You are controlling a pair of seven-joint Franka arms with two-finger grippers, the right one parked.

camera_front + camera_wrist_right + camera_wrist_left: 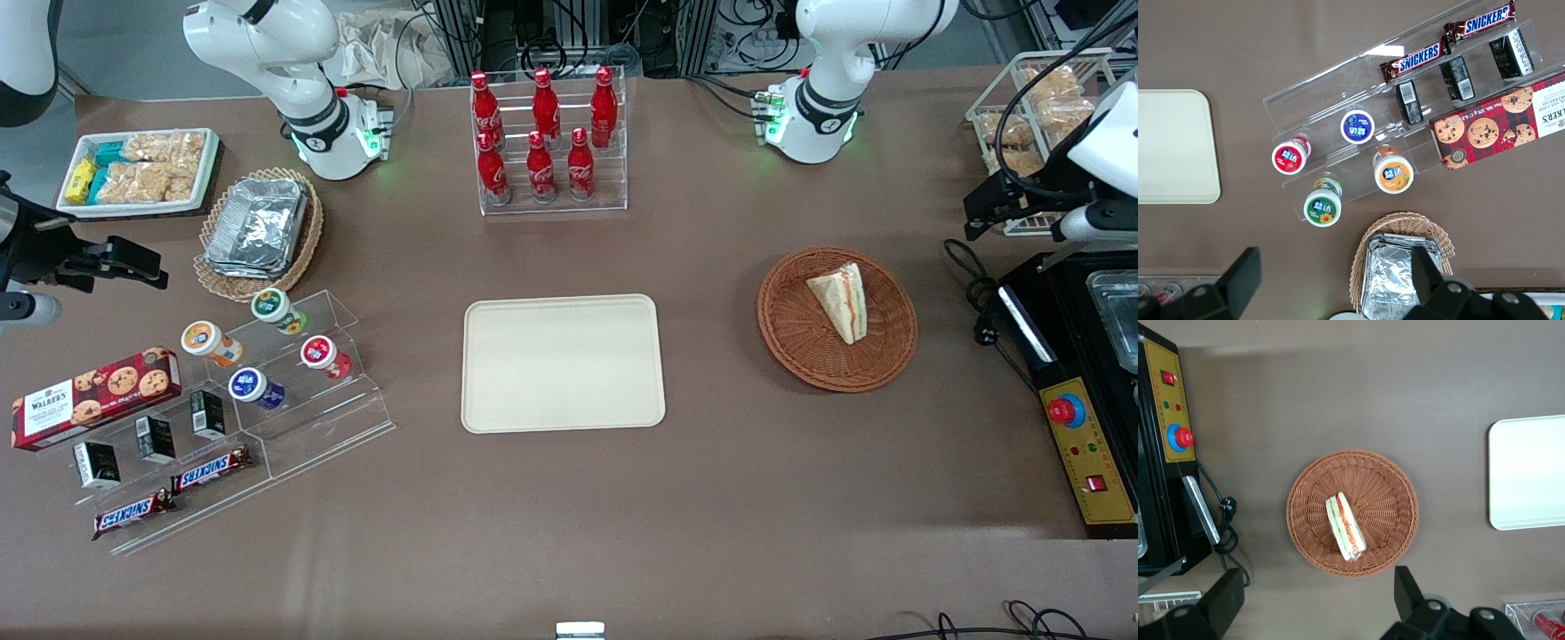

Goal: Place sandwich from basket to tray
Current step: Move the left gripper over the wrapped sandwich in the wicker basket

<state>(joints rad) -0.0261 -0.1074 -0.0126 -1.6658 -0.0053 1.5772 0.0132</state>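
The sandwich (840, 302), a white bread wedge with red-orange and green filling, lies in the round reddish-brown wicker basket (791, 347). The cream-beige tray (563, 363) lies flat mid-table, apart from the basket, toward the parked arm's end. My left gripper (978, 218) hangs above the table toward the working arm's end, beside the basket and a little farther from the front camera. The left wrist view looks down on the sandwich (1346, 527), the basket (1385, 487) and the tray's edge (1528, 473). The gripper (1315, 593) is open and empty, its fingers wide apart.
A black control box (1080, 436) with a red button and cables (978, 302) lies at the working arm's end. A wire rack of pastries (1040, 98) and a cola bottle rack (547, 142) stand farther back. Foil containers (258, 231) and a snack stand (258, 382) sit toward the parked arm's end.
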